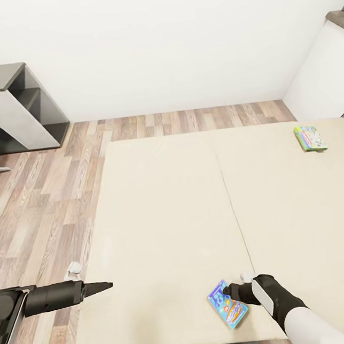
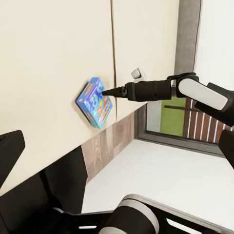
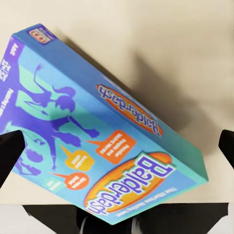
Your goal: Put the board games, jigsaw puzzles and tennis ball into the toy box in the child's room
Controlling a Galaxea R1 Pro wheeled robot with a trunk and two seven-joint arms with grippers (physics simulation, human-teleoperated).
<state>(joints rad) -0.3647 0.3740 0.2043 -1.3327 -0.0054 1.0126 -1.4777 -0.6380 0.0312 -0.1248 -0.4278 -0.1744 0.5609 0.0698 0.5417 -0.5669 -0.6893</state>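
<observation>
Hovering right gripper [image 1: 228, 294] over the blue Balderdash box [image 1: 228, 304] near the bed's [image 1: 160, 205] front edge, fingers spread either side, nothing pinched, likely lining up a grasp; left gripper [image 1: 102, 286] spread open, parked; green game box [image 1: 310, 138] by far right corner

I see a blue board game [image 3: 105, 141] lying flat on the beige bed [image 3: 161, 44]. It says "Balderdash" in an orange oval, and it has purple people and orange speech bubbles. It sits close to the bed's edge. My two black fingertips [image 3: 9, 153] are spread wide, one on each side of the box.
</observation>
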